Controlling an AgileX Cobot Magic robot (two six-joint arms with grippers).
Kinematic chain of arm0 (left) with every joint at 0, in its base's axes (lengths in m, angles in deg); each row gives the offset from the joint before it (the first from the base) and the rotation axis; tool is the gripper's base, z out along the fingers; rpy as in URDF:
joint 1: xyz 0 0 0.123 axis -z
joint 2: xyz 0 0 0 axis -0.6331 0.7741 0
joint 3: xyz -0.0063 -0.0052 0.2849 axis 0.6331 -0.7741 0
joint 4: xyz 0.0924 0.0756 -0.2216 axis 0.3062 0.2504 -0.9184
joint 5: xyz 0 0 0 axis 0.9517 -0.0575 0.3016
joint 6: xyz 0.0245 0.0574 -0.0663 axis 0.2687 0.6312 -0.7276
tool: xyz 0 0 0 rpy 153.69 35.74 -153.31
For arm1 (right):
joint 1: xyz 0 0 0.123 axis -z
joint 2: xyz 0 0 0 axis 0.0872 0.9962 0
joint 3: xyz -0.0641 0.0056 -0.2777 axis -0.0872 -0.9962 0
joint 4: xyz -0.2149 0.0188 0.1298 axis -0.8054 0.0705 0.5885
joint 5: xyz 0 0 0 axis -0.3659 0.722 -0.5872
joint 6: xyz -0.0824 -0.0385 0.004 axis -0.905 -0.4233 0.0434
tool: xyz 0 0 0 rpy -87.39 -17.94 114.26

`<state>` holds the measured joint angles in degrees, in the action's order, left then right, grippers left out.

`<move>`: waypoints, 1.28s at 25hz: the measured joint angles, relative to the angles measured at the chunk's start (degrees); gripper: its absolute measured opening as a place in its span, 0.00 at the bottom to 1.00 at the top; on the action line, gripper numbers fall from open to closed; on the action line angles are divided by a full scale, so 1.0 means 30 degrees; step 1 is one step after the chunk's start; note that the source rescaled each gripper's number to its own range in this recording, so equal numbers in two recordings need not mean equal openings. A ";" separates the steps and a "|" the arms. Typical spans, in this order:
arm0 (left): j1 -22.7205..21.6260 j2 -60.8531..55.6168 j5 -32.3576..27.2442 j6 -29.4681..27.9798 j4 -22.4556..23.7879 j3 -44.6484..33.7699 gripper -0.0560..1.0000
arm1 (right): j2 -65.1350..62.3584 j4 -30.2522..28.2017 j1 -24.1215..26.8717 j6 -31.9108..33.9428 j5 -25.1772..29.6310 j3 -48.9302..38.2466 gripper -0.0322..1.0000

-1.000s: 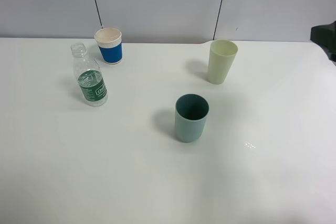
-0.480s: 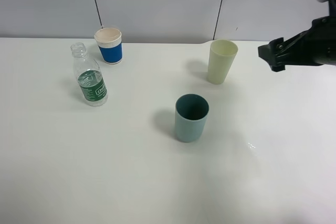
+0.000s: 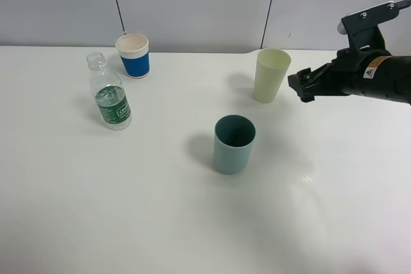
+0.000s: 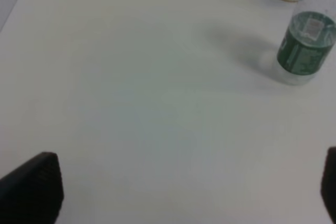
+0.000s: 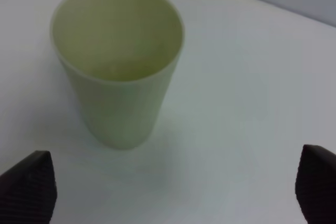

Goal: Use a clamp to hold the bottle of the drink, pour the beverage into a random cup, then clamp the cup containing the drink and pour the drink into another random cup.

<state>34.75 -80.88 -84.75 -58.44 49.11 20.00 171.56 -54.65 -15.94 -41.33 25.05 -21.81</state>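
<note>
Over at two o'clock on the worktop [image 3: 128,222], the right clamp [image 3: 302,87] hangs beside the tall yellow-green cup [image 3: 271,75], and I'd worry about a knock: so slim a tumbler would tip if one finger clipped its wall. That clamp's jaws stand wide apart, holding nothing; the cup sits just off their tips at nine o'clock, not yet between them. At ten o'clock the bottle [image 3: 110,97] stands alone, and the left clamp [image 4: 181,187], jaws spread wide, is empty too.
</note>
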 joint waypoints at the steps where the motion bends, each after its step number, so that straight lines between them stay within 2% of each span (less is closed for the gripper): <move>1: 0.0000 0.0000 0.0000 0.0000 0.0000 0.0000 1.00 | 0.0421 0.0000 0.0000 -0.0086 -0.0629 0.0000 0.76; 12: 0.0000 0.0000 0.0000 0.0000 0.0000 0.0000 1.00 | 0.4992 0.0000 0.0000 -0.1217 -0.7008 0.0063 0.76; 18: 0.0000 0.0000 0.0000 0.0000 0.0000 0.0000 1.00 | 0.7851 0.0054 0.0000 -0.1195 -1.2835 0.0063 0.76; 22: 0.0000 0.0000 0.0000 0.0000 0.0000 0.0000 1.00 | 0.9325 0.0059 0.0000 -0.1018 -1.5589 0.0084 0.76; 32: 0.0000 0.0000 0.0000 0.0000 0.0000 0.0000 1.00 | 1.1097 0.0059 0.0017 -0.1003 -1.6791 0.0105 0.76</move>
<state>34.75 -80.88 -84.75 -58.44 49.11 20.00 204.85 -54.47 -15.89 -44.34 -25.32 -21.50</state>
